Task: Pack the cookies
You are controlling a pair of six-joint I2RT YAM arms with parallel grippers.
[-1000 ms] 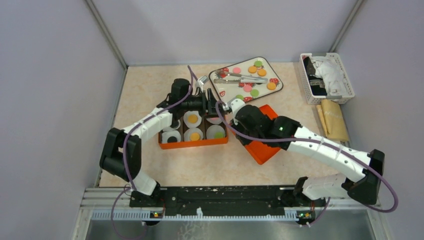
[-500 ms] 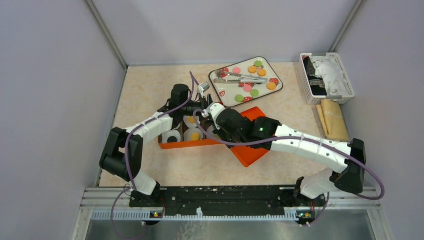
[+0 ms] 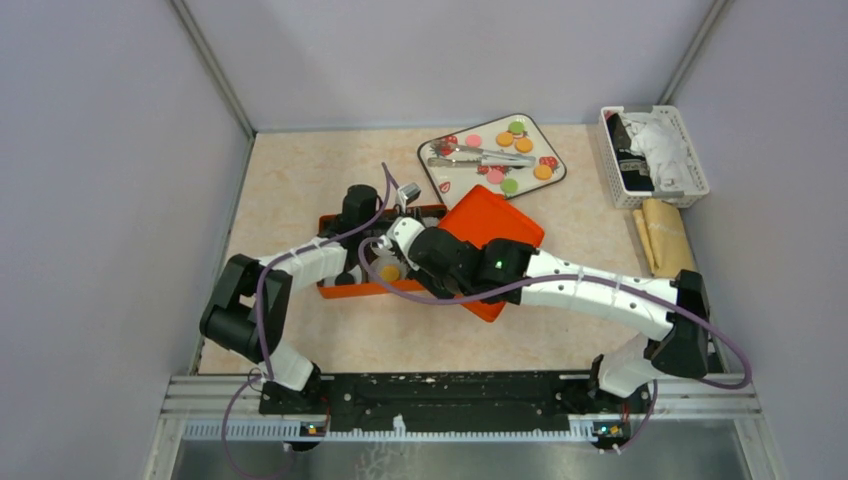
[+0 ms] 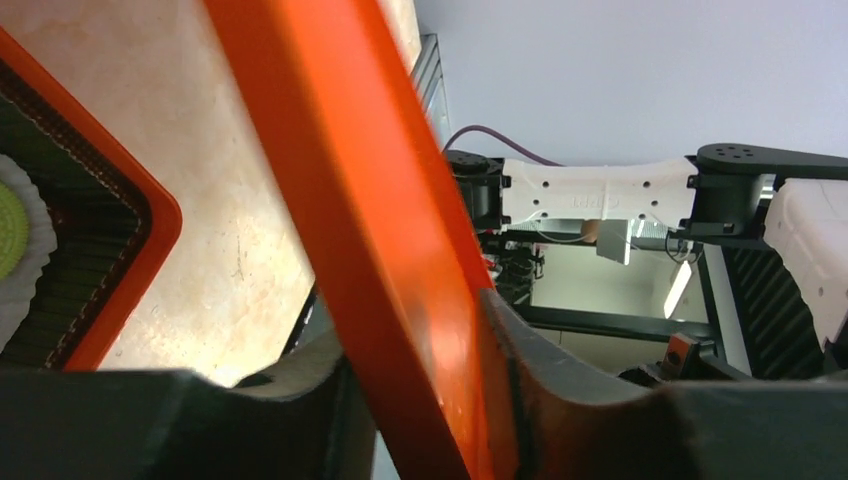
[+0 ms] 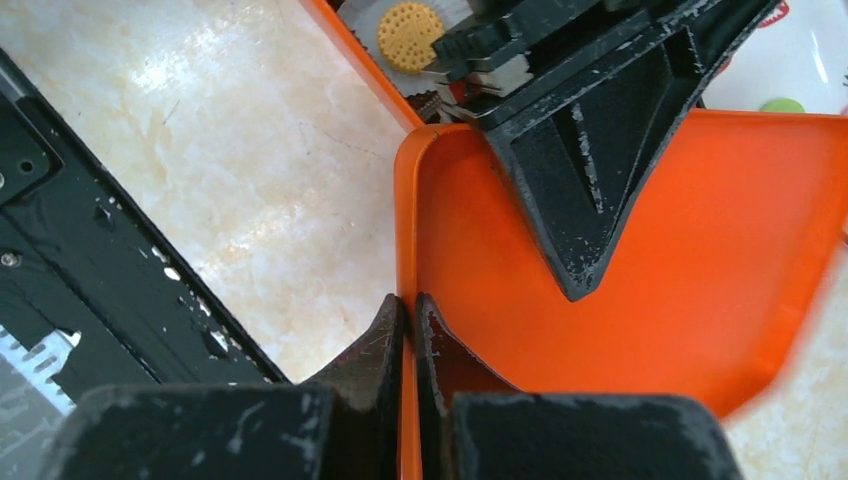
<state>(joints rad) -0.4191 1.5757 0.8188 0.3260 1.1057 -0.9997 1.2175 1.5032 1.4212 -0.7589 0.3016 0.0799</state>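
Observation:
An orange lid (image 3: 492, 226) hangs tilted over the right part of the orange box (image 3: 338, 291). My left gripper (image 3: 414, 212) is closing on the lid's far edge; in the left wrist view the rim (image 4: 370, 200) runs between its fingers (image 4: 420, 350). My right gripper (image 3: 424, 256) is shut on the lid's near rim, as the right wrist view (image 5: 408, 312) shows. The box holds white paper cups with cookies: an orange one (image 5: 410, 35) and a green one (image 4: 8, 235) show. More cookies (image 3: 522, 145) lie on the strawberry tray (image 3: 432, 166). Most of the box is hidden by the arms.
Metal tongs (image 3: 468, 155) lie on the tray. A white basket (image 3: 655, 155) with cloths stands at the back right, with a tan folded cloth (image 3: 666, 240) in front of it. Walls close in the left, back and right. The black rail (image 5: 120, 290) runs along the near edge.
The lid was already held up at the box's right and moved left over the box. The right gripper moved left with it; the right arm stretched further across.

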